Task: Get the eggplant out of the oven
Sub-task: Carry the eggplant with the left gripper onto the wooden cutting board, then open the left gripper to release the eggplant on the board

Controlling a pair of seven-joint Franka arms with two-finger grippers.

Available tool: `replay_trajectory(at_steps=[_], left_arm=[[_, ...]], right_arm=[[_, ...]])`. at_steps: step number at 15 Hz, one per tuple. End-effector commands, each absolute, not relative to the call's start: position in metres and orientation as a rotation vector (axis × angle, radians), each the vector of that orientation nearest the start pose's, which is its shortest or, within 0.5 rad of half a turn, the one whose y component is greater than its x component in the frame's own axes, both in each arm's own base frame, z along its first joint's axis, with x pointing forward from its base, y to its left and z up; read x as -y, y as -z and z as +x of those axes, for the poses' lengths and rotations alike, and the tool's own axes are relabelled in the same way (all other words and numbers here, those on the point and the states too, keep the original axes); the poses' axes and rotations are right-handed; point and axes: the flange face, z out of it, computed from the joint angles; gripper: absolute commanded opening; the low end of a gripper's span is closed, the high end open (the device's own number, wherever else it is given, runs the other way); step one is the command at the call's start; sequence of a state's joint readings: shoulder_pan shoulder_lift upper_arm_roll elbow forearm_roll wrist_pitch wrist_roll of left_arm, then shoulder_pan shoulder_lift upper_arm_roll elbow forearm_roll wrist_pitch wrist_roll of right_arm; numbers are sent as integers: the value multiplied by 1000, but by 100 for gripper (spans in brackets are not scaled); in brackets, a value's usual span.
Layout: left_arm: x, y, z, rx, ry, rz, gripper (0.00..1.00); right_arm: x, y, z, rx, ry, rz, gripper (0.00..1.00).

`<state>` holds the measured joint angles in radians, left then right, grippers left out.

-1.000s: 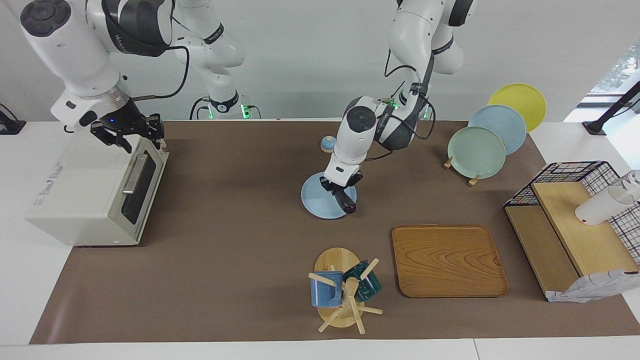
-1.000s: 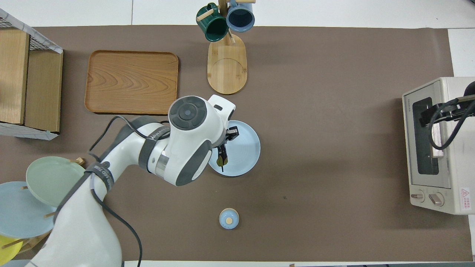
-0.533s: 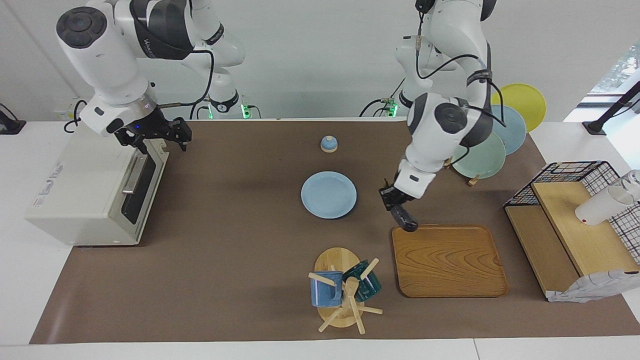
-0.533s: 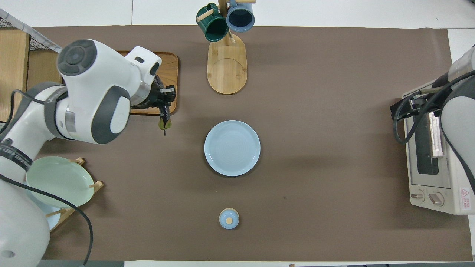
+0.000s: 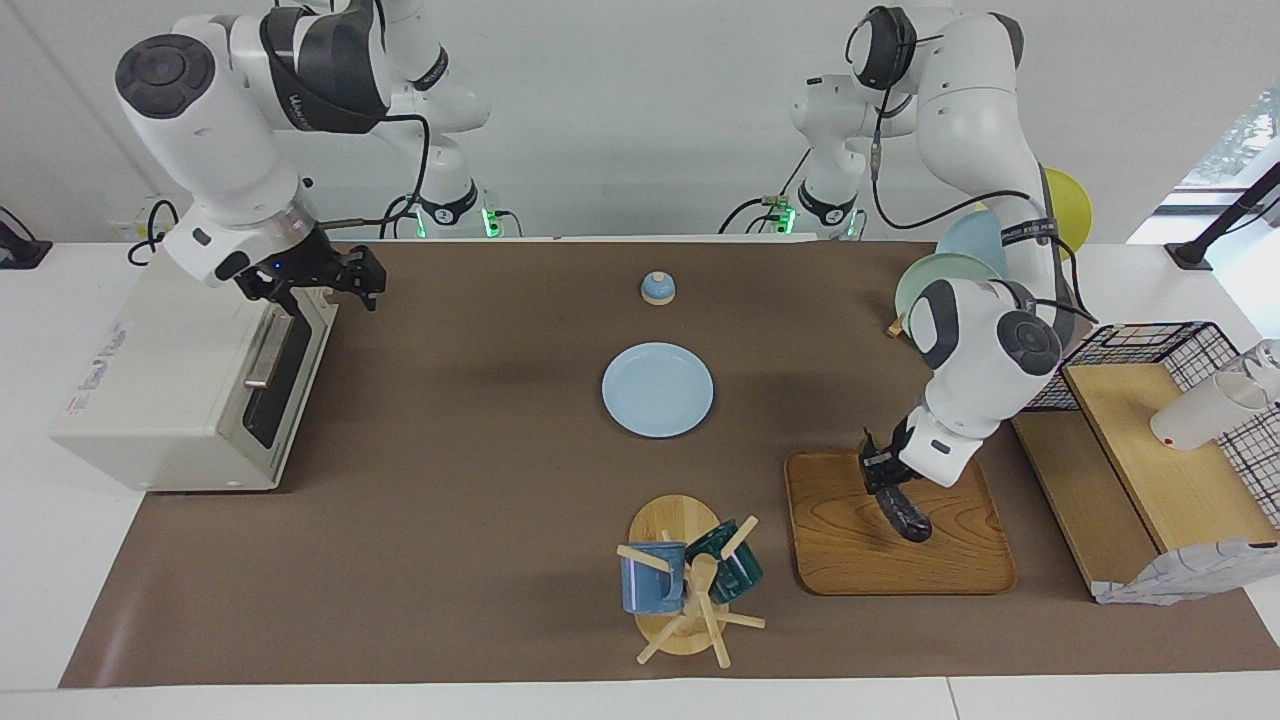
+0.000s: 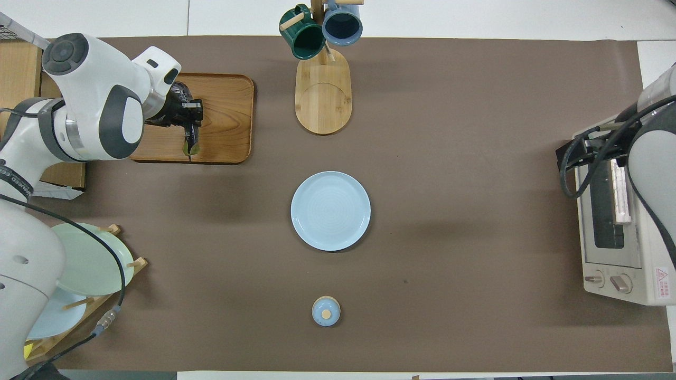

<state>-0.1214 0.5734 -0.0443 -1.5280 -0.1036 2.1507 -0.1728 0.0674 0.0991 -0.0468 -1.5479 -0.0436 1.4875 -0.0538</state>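
Note:
My left gripper (image 5: 886,479) (image 6: 188,119) is shut on the eggplant (image 5: 906,513) (image 6: 190,142), a slim, very dark one. It hangs tilted over the wooden tray (image 5: 960,570) (image 6: 227,105), its lower end at or just above the wood. The cream-white oven (image 5: 170,390) (image 6: 623,221) stands at the right arm's end of the table with its dark glass door closed. My right gripper (image 5: 327,287) (image 6: 578,150) hovers open over the oven's top front edge, holding nothing.
A light blue plate (image 5: 657,390) (image 6: 330,210) lies mid-table, with a small blue lid (image 5: 657,288) (image 6: 326,310) nearer the robots. A mug tree (image 5: 690,580) (image 6: 322,89) stands beside the tray. A plate rack (image 6: 84,258) and a wire shelf (image 5: 1150,440) sit at the left arm's end.
My left arm carried the eggplant from over the blue plate to over the wooden tray. My right gripper stayed near the oven door's top edge and opened fully.

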Motion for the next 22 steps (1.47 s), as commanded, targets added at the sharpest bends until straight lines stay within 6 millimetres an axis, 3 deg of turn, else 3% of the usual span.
replay_trajectory(at_steps=[1, 5, 6, 9, 10, 13, 16, 18, 21, 22], left_arm=[[109, -327, 714, 69, 148, -3241, 0], [112, -326, 712, -22, 161, -3228, 0], [111, -326, 711, -53, 143, -3223, 96], [107, -336, 708, -50, 97, -3224, 100], [106, -350, 706, -22, 109, -3234, 100], [95, -413, 684, 4, 70, -3229, 100], [79, -482, 659, 19, 64, -3212, 100], [74, -526, 632, 1, 27, -3188, 100], [69, -572, 590, -22, 26, -3145, 100], [68, -579, 579, -27, 10, -3139, 100]], right_arm=[[-10, -564, 536, 106, -243, -3152, 100], [-5, -565, 541, 94, -175, -3159, 100], [-1, -565, 541, 50, -173, -3160, 100], [10, -568, 550, -44, -167, -3152, 100], [10, -569, 551, -44, -165, -3154, 100], [9, -577, 555, -45, -172, -3154, 100], [30, -582, 555, -105, -153, -3152, 100], [33, -583, 553, -113, -155, -3152, 100], [30, -586, 551, -106, -148, -3153, 100], [27, -587, 551, -101, -146, -3153, 100]])
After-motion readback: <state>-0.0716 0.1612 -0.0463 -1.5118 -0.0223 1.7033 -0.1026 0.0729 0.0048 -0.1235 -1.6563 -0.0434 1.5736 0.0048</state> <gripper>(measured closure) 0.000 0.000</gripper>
